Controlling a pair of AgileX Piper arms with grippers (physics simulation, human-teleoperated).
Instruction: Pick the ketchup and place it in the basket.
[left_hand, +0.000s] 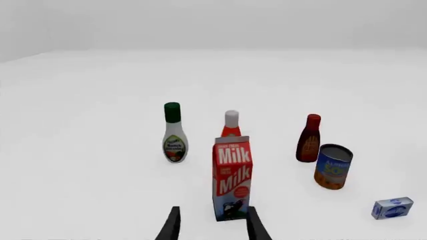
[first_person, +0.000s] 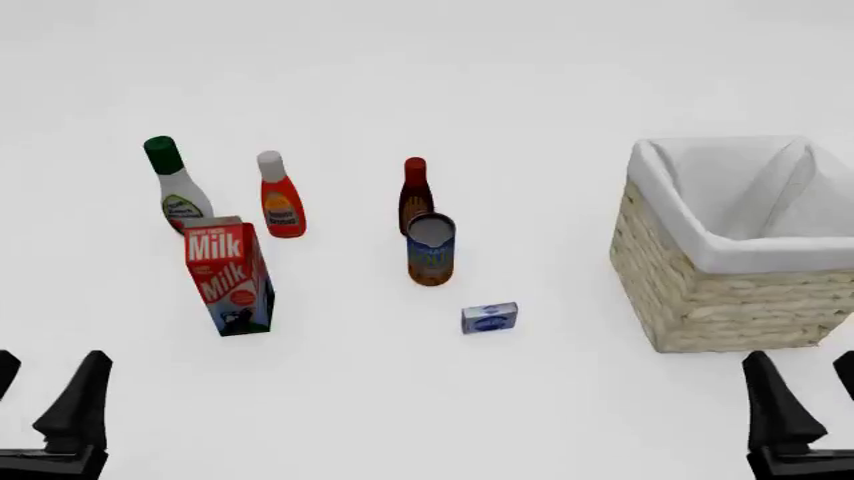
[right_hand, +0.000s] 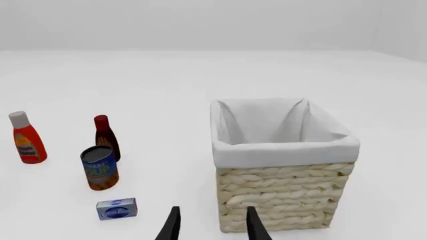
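Red ketchup (first_person: 280, 200) bottle, white cap, stands upright on the white table (first_person: 427, 80), left half of the front view; ranch-style white bottle with green cap (first_person: 174, 188) just to its left; milk carton (first_person: 230, 276) nearer the arms, slightly left of the ketchup, standing apart from it; in the left wrist view the carton hides most of the ketchup, only cap and red shoulder showing (left_hand: 231, 123); nothing touching the ketchup.

Dark red-brown bottle with red cap (first_person: 415, 192) stands mid-table, right of the ketchup; blue-and-orange can (first_person: 431, 249) just in front of it, overlapping it in the front view and in the right wrist view; small blue-white box (first_person: 490, 318) lies nearer still, apart from the can.

Wicker basket (first_person: 694, 290) with white cloth lining sits far right, well apart from the ketchup, nothing visible inside.

Left gripper (first_person: 47, 405) at the near-left edge, jaws wide, holding nothing, pointed toward the milk carton; right gripper (first_person: 814, 400) at the near-right edge, jaws wide too, holding nothing, just in front of the basket; neither touches any object.
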